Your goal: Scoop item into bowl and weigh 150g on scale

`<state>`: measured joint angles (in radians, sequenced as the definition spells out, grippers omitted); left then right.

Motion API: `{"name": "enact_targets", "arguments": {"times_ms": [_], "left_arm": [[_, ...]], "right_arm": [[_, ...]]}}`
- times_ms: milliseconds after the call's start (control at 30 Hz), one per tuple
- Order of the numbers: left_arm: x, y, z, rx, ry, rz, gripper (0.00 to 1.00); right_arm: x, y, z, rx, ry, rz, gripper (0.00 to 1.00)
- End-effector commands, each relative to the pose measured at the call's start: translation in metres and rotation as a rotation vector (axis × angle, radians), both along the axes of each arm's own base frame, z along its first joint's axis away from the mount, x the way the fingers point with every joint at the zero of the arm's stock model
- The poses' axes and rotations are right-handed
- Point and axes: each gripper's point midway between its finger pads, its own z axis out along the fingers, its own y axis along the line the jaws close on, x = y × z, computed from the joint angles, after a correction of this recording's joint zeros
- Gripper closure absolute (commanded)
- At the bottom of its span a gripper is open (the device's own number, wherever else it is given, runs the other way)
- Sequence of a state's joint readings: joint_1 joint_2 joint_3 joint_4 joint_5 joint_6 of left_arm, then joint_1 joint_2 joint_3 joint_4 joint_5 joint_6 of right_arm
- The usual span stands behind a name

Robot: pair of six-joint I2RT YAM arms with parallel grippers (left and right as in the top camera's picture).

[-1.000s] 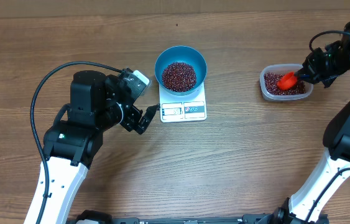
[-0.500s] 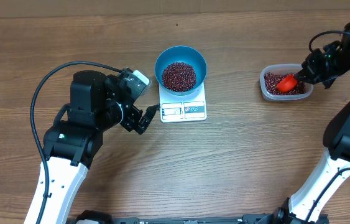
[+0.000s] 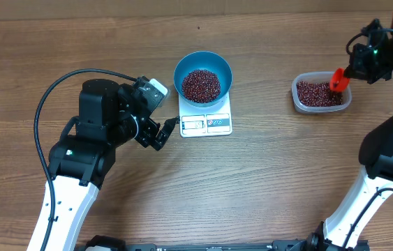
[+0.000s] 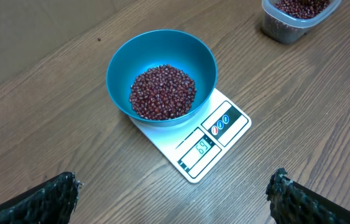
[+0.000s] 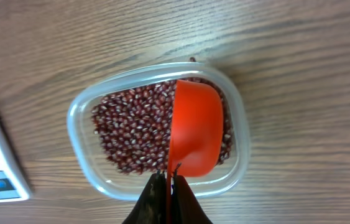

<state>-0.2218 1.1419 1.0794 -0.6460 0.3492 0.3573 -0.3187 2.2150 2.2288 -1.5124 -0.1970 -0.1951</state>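
The blue bowl [image 3: 203, 61] stands on the white scale [image 3: 206, 124] and holds a heap of red-brown beans [image 3: 201, 85]. My left gripper [image 4: 175, 186] is open and empty, well above the wood just left of the scale [image 4: 215, 134], with the bowl [image 4: 193, 53] ahead of it. At the right, my right gripper [image 5: 168, 180] is shut on the handle of an orange scoop [image 5: 194, 127]. That scoop [image 3: 337, 79] hangs above the right side of a clear tub [image 3: 297, 97] of beans [image 5: 131, 130]. The inside of the scoop is hidden.
The clear tub [image 5: 78, 130] sits on the wooden table about a hand's width right of the scale. A black cable [image 3: 56, 90] loops over the left arm. The right arm's base stands near the table's right front.
My right gripper has lifted the orange scoop out of the beans in the tub. The left arm has not moved.
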Motion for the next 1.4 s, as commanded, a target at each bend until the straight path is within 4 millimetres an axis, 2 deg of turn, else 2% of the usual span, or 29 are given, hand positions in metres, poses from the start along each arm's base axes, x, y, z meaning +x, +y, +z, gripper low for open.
{"name": "enact_targets", "arguments": {"times_ms": [0, 200, 433, 633, 867, 1067, 1167, 1267, 1367], "left_arm": [[0.0, 0.0, 0.0, -0.017, 0.01, 0.004, 0.0], [0.0, 0.0, 0.0, -0.017, 0.01, 0.003, 0.0], [0.0, 0.0, 0.0, -0.017, 0.01, 0.004, 0.0], [0.0, 0.0, 0.0, -0.017, 0.01, 0.004, 0.0], [0.0, 0.0, 0.0, -0.017, 0.01, 0.004, 0.0], [0.0, 0.0, 0.0, -0.017, 0.01, 0.004, 0.0], [0.0, 0.0, 0.0, -0.017, 0.01, 0.004, 0.0], [0.0, 0.0, 0.0, -0.017, 0.01, 0.004, 0.0], [0.0, 0.0, 0.0, -0.017, 0.01, 0.004, 0.0]], "right_arm": [[0.004, -0.002, 0.015, -0.119, -0.036, 0.085, 0.96], [0.003, 0.006, 0.014, -0.173, -0.024, 0.2, 0.96], [0.001, -0.001, 0.007, -0.272, 0.028, 0.229, 0.96], [0.005, 0.009, -0.014, -0.259, 0.069, 0.261, 0.96], [0.004, 0.01, -0.027, -0.247, 0.103, 0.267, 0.96], [-0.01, 0.014, -0.042, -0.212, 0.183, 0.279, 0.96], [-0.01, 0.028, -0.042, -0.136, 0.167, 0.295, 0.96], [-0.011, 0.051, -0.04, -0.003, 0.143, 0.319, 0.96], [-0.018, 0.06, -0.043, 0.047, 0.165, 0.32, 0.96]]}}
